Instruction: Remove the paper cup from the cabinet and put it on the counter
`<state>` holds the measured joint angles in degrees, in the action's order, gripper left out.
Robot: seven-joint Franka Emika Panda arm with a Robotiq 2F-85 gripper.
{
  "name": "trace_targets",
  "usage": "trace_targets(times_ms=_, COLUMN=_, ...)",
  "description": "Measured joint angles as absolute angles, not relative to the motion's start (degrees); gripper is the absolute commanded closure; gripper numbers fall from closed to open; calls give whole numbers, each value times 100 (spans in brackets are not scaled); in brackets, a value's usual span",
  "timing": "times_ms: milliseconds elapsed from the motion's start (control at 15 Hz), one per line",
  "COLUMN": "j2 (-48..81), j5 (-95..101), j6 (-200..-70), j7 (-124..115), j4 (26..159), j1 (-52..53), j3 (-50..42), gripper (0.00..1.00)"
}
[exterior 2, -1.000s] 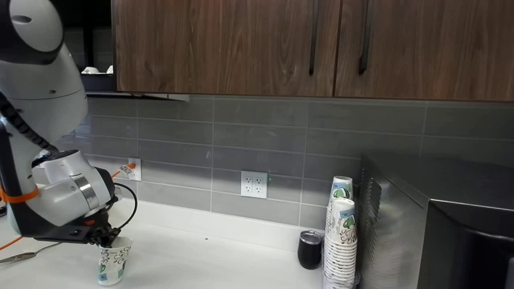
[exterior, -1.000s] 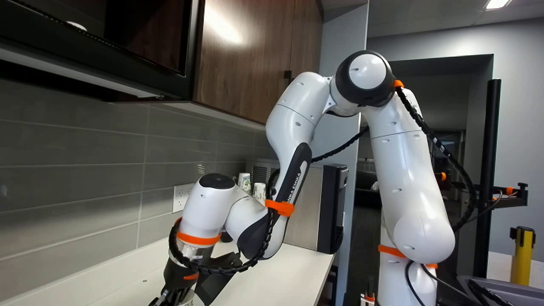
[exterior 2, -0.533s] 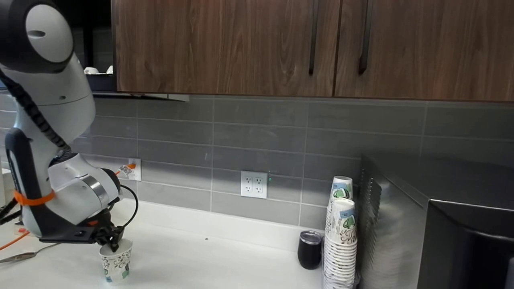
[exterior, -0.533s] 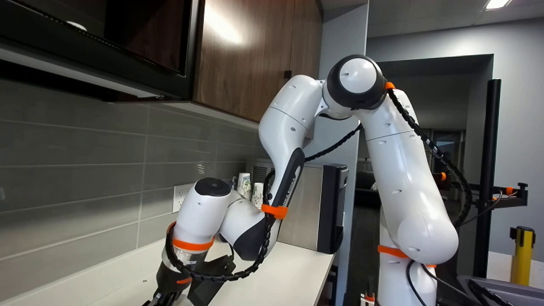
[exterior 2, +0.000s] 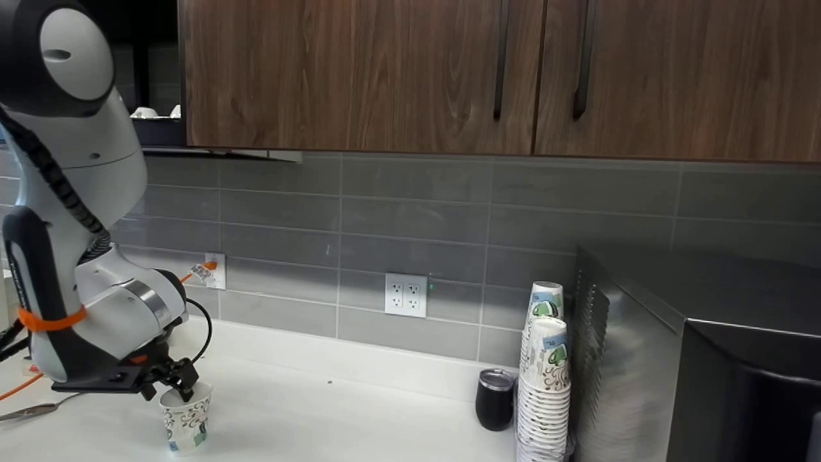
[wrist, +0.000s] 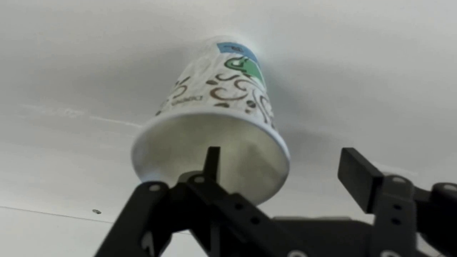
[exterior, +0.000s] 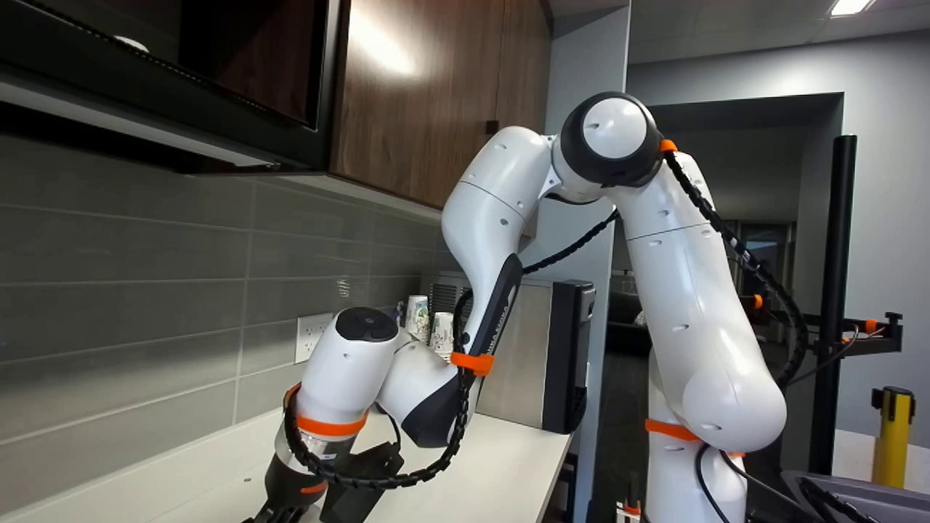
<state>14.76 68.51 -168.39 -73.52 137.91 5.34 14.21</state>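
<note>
The paper cup [exterior 2: 187,422], white with a green and brown print, stands upright on the off-white counter [exterior 2: 340,410]. My gripper [exterior 2: 168,391] is just over its mouth, jaws spread apart. In the wrist view, the fingers of the gripper [wrist: 284,166] stand wide, one across the mouth of the paper cup [wrist: 214,85] and one outside its rim, with neither pressing on the wall. Above is the brown cabinet [exterior 2: 359,74], its dark open compartment [exterior 2: 157,133] partly behind the arm. In an exterior view the gripper is cut off by the bottom edge.
Tall stacks of paper cups [exterior 2: 544,410] and a black tumbler [exterior 2: 495,401] stand on the counter beside a steel appliance [exterior 2: 632,359]. A metal utensil [exterior 2: 35,411] lies near the arm. The tiled wall [exterior 2: 410,218] bounds the counter's back.
The jaws have opened and released the cup's rim. The cup has gone from slightly tilted in the grip to upright on the counter. The arm shifted a little, staying at nearly the same height.
</note>
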Motion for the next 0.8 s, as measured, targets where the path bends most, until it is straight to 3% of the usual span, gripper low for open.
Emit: trace_targets(times_ms=800, j2=1117, j5=5359, j6=-16885, j7=-6536, j4=13968, j1=290, j3=1848, gripper=0)
